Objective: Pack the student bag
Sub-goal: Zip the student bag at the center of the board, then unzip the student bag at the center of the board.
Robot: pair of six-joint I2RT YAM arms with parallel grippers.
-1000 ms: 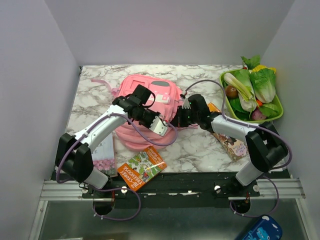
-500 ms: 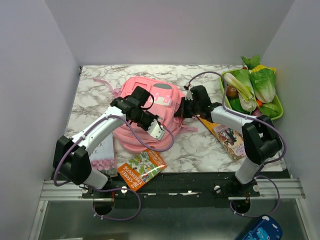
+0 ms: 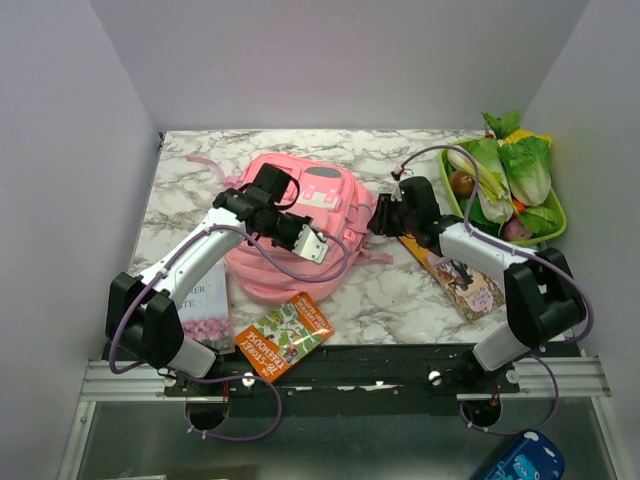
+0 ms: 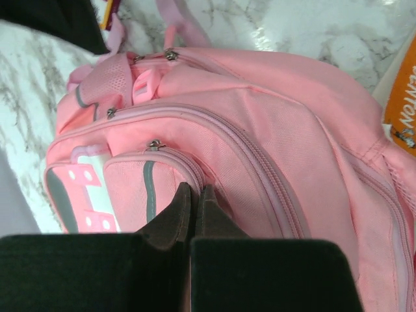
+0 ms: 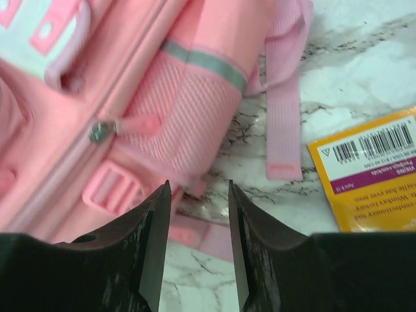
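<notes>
The student bag is a large pink backpack with a white flap patch, lying in the middle of the marble table. My left gripper rests on top of it. In the left wrist view the left gripper is shut, pinching the bag by the front pocket's zip seam. My right gripper is at the bag's right side. In the right wrist view the right gripper is open and empty, next to the mesh side pocket of the bag, above a loose strap.
A yellow book lies under the right arm and also shows in the right wrist view. An orange book and a white flowered book lie near the front edge. A green tray of vegetables stands at the far right.
My right gripper has drawn back to the right, from over the bag's edge to beside its side pocket. My left gripper has shifted slightly up and left, still on the bag.
</notes>
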